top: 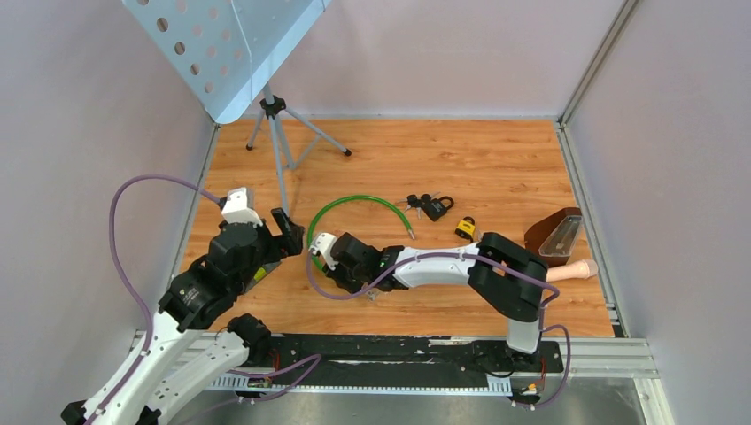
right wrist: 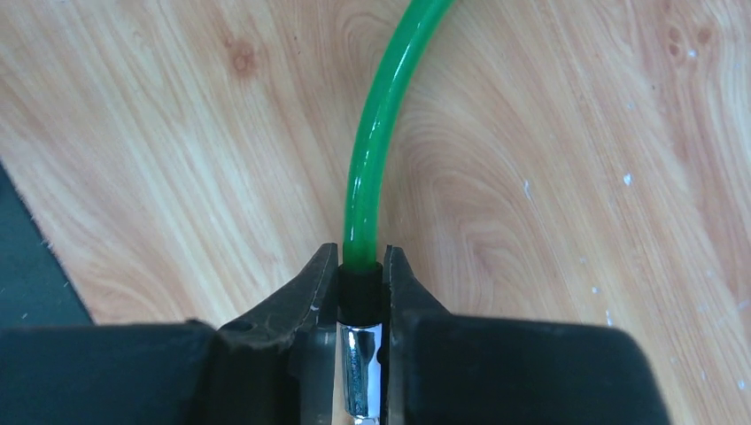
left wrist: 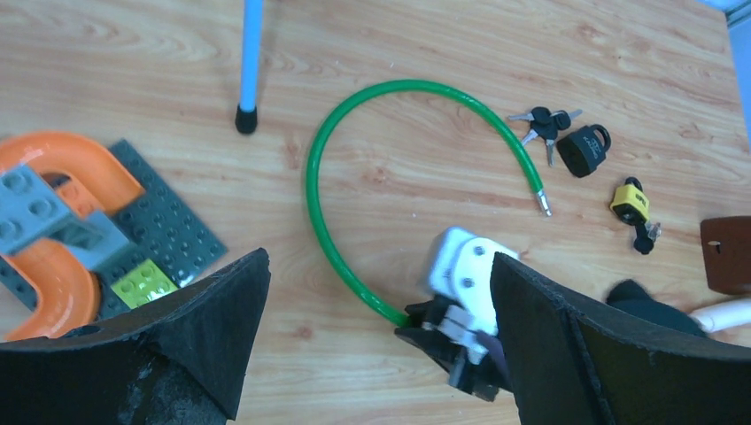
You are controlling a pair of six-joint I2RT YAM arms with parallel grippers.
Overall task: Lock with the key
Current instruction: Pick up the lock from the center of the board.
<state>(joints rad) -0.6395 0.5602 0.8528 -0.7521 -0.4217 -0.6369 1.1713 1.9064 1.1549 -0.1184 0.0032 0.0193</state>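
Observation:
A green cable lock (top: 354,200) lies in an arc on the wooden table. My right gripper (top: 317,268) is shut on its near end. In the right wrist view the fingers (right wrist: 314,288) clamp the black collar and chrome barrel (right wrist: 360,354), and the green cable (right wrist: 376,133) runs away from them. The cable's free metal pin (left wrist: 544,204) lies bare. A bunch of black keys (left wrist: 545,119) lies beside a black padlock (left wrist: 584,149). A yellow padlock (left wrist: 629,201) lies to their right. My left gripper (left wrist: 379,258) is open and empty, above and left of the right gripper (left wrist: 429,323).
A music stand on a tripod (top: 279,133) stands at the back left. Toy bricks on a dark plate (left wrist: 168,230) with an orange curved piece (left wrist: 80,164) lie under the left arm. A brown case (top: 553,235) and a pink object (top: 574,270) sit at the right.

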